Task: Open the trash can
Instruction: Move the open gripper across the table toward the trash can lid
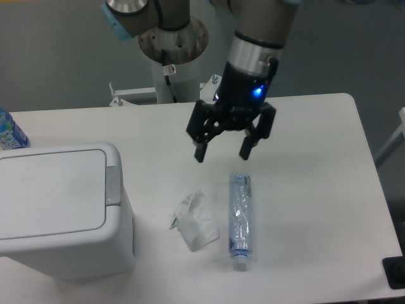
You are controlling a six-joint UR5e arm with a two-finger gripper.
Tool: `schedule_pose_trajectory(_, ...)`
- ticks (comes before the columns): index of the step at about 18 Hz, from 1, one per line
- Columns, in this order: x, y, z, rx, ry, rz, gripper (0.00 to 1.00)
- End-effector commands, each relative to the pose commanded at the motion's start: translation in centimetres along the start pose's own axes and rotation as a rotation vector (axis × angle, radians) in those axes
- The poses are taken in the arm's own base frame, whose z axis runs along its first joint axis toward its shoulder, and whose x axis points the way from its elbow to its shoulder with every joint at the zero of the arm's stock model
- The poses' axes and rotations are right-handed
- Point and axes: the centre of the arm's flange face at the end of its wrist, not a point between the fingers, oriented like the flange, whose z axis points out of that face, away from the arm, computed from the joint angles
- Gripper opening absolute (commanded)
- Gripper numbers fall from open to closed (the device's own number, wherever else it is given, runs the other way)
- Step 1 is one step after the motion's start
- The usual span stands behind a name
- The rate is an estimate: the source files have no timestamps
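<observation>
Closest to the camera, the trash can (60, 209) sits at the table's (316, 190) front left, lid flat and closed, grey latch facing right. Just right of it there's a crumpled wrapper (196, 220), then a clear plastic bottle (240, 215) lying lengthwise. Further back the gripper (222, 152) hangs over the table, fingers spread wide, nothing in them. Far left edge, looks like another bottle (9, 133), mostly cut off.
</observation>
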Motion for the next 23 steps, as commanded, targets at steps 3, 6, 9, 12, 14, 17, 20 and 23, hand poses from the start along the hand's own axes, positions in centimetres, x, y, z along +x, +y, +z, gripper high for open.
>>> schedule_pose_trajectory(3,0.7,0.0,1.0,-0.011,0.008,0.011,1.00)
schedule_pose_trajectory(6,1.9,0.7,2.7,-0.038,0.019,0.027,1.00)
schedule_pose_trajectory(9,2.5,0.9,3.7,-0.055,0.025,0.039,1.00)
schedule_pose_trajectory(12,3.2,1.1,4.0,-0.061,0.029,0.048,1.00)
schedule_pose_trajectory(14,3.5,1.3,4.2,-0.066,0.031,0.053,1.00)
schedule_pose_trajectory(17,4.2,1.5,4.2,-0.067,0.035,0.064,1.00)
schedule_pose_trajectory(20,5.0,1.7,4.3,-0.069,0.039,0.075,1.00)
schedule_pose_trajectory(23,5.8,1.9,4.7,-0.072,0.044,0.090,1.00)
